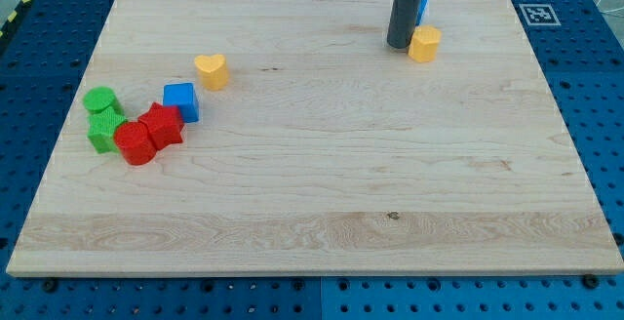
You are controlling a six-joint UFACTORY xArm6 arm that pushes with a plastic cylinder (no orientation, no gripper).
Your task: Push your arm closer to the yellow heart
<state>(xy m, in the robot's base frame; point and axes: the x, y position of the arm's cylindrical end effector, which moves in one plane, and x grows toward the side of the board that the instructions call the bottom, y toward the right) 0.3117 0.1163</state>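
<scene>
The yellow heart (212,69) lies on the wooden board at the upper left. My tip (399,45) stands far to its right, near the view's top, at the end of the dark rod. A yellow hexagonal block (424,43) sits just right of the tip, close to touching it. A blue block (421,11) is partly hidden behind the rod.
A blue cube (181,101) lies below left of the heart. Two red blocks (148,134) touch it at lower left. Two green blocks (101,117) sit at the far left near the board's left edge (60,154).
</scene>
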